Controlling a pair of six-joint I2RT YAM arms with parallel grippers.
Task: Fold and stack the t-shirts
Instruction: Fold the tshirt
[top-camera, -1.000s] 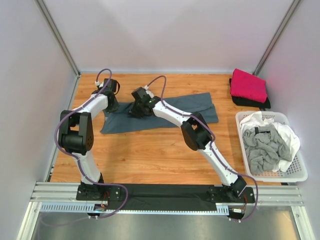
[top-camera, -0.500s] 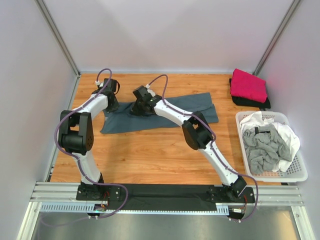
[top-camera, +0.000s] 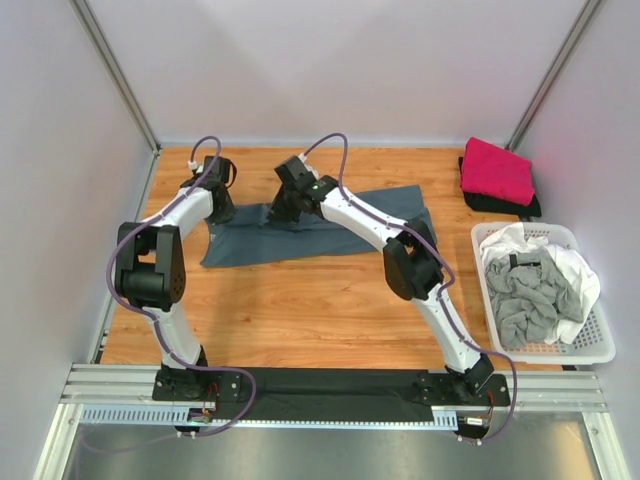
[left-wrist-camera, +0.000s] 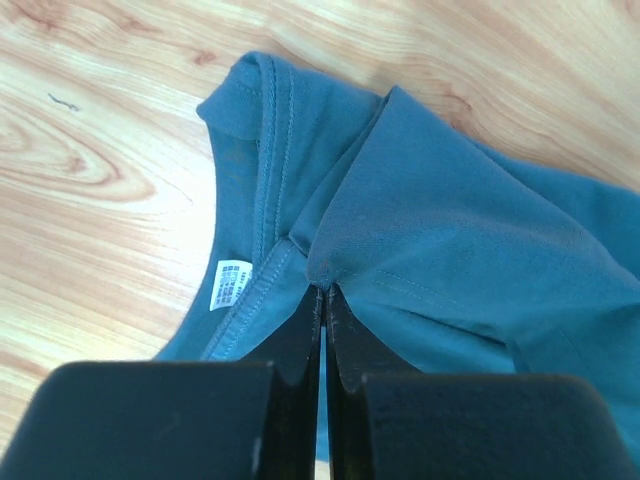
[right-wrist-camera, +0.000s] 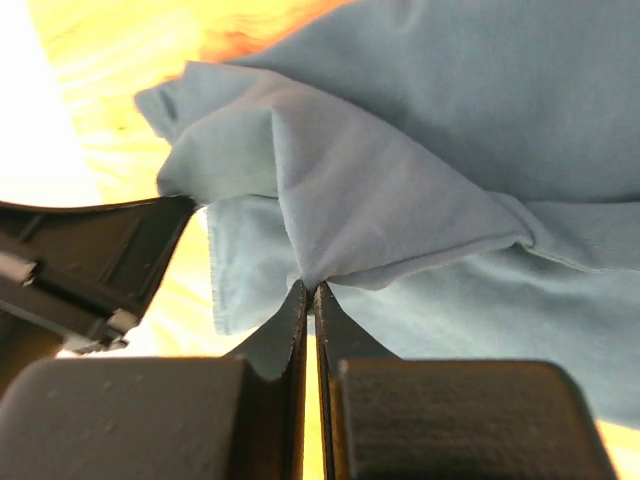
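Note:
A slate blue-grey t-shirt (top-camera: 340, 222) lies folded in a long band across the far half of the table. My left gripper (top-camera: 222, 208) is shut on the cloth beside the collar, pinching a fold (left-wrist-camera: 325, 275) next to the white label (left-wrist-camera: 234, 283). My right gripper (top-camera: 284, 208) is shut on a raised fold of the same shirt (right-wrist-camera: 312, 275) a little to the right. A magenta-pink t-shirt (top-camera: 496, 170) lies folded on a black one (top-camera: 500, 205) at the far right corner. Light grey (top-camera: 528, 297) and white (top-camera: 570, 270) t-shirts lie crumpled in the basket.
A white plastic lattice basket (top-camera: 600, 345) stands at the right edge of the table. Grey walls close in the left, back and right sides. The arm bases sit on a rail at the near edge.
My right gripper has moved toward the far edge, lifting its pinch of the blue-grey shirt. My left gripper has stayed in place with the collar end.

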